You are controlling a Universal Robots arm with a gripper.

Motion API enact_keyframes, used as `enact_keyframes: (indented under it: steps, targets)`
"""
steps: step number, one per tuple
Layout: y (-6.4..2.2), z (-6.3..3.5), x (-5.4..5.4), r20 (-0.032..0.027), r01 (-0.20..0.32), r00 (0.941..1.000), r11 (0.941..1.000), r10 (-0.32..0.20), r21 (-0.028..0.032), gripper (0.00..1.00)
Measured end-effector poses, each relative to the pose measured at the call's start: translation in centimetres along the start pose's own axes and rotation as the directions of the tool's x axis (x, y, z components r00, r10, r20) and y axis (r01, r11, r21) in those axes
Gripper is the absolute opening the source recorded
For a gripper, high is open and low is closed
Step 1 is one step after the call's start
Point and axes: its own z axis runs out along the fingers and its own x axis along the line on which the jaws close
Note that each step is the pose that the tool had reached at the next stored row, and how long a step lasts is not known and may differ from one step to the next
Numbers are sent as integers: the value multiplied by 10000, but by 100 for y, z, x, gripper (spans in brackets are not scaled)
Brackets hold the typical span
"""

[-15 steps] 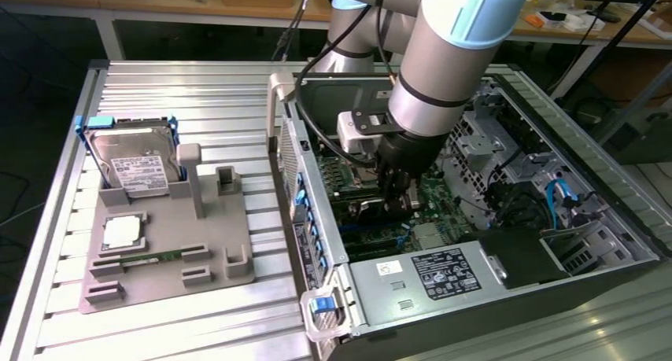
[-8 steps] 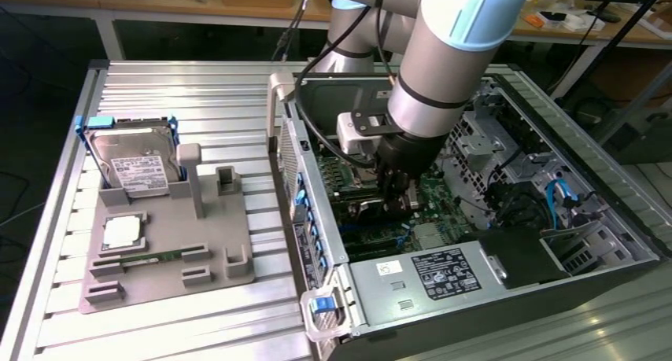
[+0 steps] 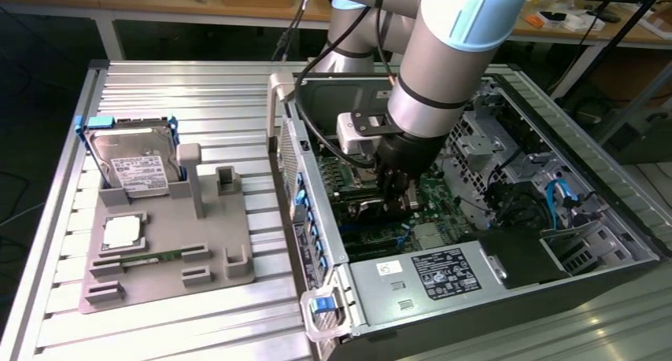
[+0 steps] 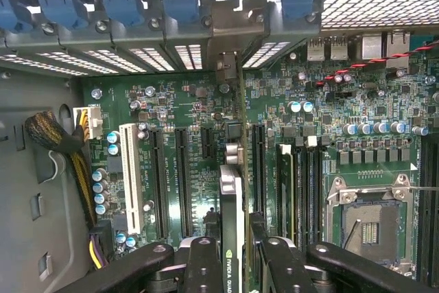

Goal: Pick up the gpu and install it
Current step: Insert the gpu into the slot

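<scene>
Exterior view, going from its left to its right.

- 1 grey fixture tray point(image 3: 173, 227) sits on the slatted table point(image 3: 157, 86).
- On the tray:
  - 1 hard drive point(image 3: 131, 160) stands upright in a blue frame. Its label is white and the print is too small to read.
  - 1 square processor chip point(image 3: 124, 231) lies flat.
  - 1 slim green memory stick point(image 3: 157, 256) lies in a groove.
- Further to the right is 1 open computer case point(image 3: 546, 294), with the arm reaching into it.
- The gripper point(image 3: 404, 189) is low over the board. The arm and its black body hide what it holds.
- 1 power supply point(image 3: 446, 270) sits at the near end of the case. Its label text is not legible.

Wrist view.

- The gpu point(image 4: 231, 197) is seen edge-on, standing upright over the green motherboard point(image 4: 171, 101). Its metal bracket end is toward the case's slotted rear wall.
- The gripper point(image 4: 238, 246) is clamped on the gpu, with 2 black fingers point(image 4: 202, 265), one against each face.
- The card's edge reads "NVIDIA QUAD"; the rest is cut off at the frame.
- I cannot tell whether the card's lower edge is in a slot, because the card itself hides it.
- Slots on one side of the card: 1 long white slot point(image 4: 130, 176), 2 long black slots beside it and 1 short black slot.
- There are more black slots on the card's other side; the count is unsure.
- 1 processor socket point(image 4: 370, 228), bare.
- Blue clips point(image 4: 120, 1) run along the rear wall. I counted six, and the end one is cut off.
- 1 braided cable bundle point(image 4: 51, 132) is partly behind the case wall.
</scene>
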Motion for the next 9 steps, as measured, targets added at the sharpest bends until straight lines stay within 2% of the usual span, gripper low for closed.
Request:
enact_keyframes:
  steps: [7,9]
  targets:
    - [0,4,0,5,0,10000,10000,0,-1,27]
    - [-1,14,-1,25,1,10000,10000,-1,5,27]
